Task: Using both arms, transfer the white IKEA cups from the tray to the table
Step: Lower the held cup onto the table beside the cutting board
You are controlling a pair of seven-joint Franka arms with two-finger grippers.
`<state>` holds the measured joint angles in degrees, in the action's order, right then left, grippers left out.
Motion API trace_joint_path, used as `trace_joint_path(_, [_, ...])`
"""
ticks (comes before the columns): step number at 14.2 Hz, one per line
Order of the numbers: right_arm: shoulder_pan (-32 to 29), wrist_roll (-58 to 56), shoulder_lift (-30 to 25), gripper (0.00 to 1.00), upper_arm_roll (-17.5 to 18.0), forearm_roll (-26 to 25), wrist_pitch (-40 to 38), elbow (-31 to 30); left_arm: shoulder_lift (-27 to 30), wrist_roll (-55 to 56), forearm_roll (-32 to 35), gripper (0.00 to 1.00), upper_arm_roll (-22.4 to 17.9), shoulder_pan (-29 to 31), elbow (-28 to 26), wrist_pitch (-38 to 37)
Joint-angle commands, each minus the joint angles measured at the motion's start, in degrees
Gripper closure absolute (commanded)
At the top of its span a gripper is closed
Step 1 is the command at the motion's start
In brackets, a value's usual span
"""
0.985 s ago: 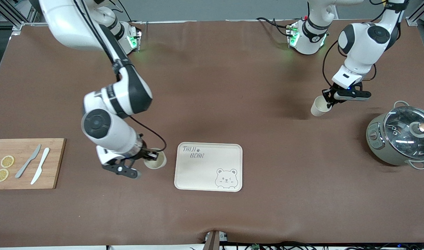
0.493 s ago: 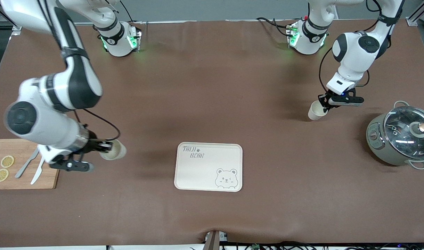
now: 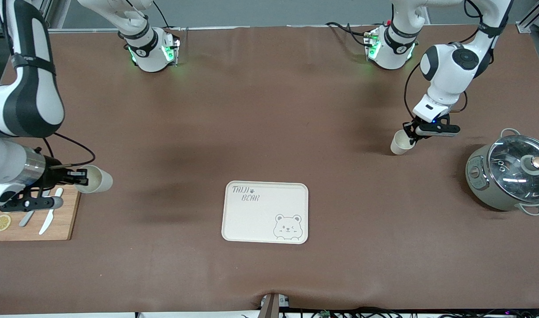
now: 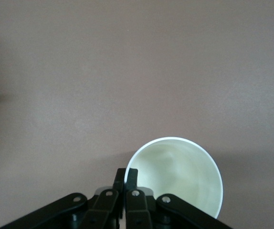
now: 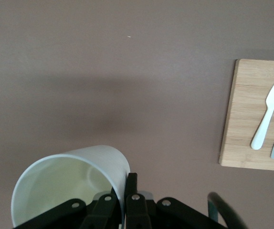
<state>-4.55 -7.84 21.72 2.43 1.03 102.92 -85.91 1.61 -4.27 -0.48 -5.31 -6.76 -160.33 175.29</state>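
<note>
Right gripper [image 3: 77, 178] carried its cup [image 3: 95, 179] from tray [image 3: 265, 212] — cutting board's [image 3: 66, 221] edge

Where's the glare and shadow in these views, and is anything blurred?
Front view: bright reflections on the grey-green pot's glass lid; soft dark shadow patches on the matte brown table under both arms. Left wrist view: even light, cream-white cup sharp. Right wrist view: broad shadow above the second cream-white cup; edges crisp, no blur.

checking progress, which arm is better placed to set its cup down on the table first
Probably left. The left gripper holds its cup low over bare table; the right gripper holds its cup tilted right beside the cutting board.
</note>
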Motion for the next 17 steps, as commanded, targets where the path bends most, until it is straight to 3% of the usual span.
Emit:
trace_joint_path(1, [-1.6,-2.44,-3.87,1.0,1.08,0.12,7.7,-9.32,-0.55,-1.62,-2.16,1.0,0.38,-0.53,-1.13,2.69])
trace_joint_path(4, [-1.25,-1.83,-7.39,1.0,1.17,0.2,21.5,-21.9,-0.91,-1.53,-2.16,1.0,0.38,-0.71,-0.95,2.69])
trace_joint_path(9, [0.42,5.38,-7.39,1.0,1.35,0.2,25.21,-25.7,-1.61,-1.44,-2.34,1.0,0.47,-0.62,-0.43,2.69])
trace_joint_path(17, [0.33,5.56,-6.78,1.0,1.52,0.29,41.3,-35.9,-2.84,-1.09,-5.23,1.0,0.91,-2.02,0.36,2.69])
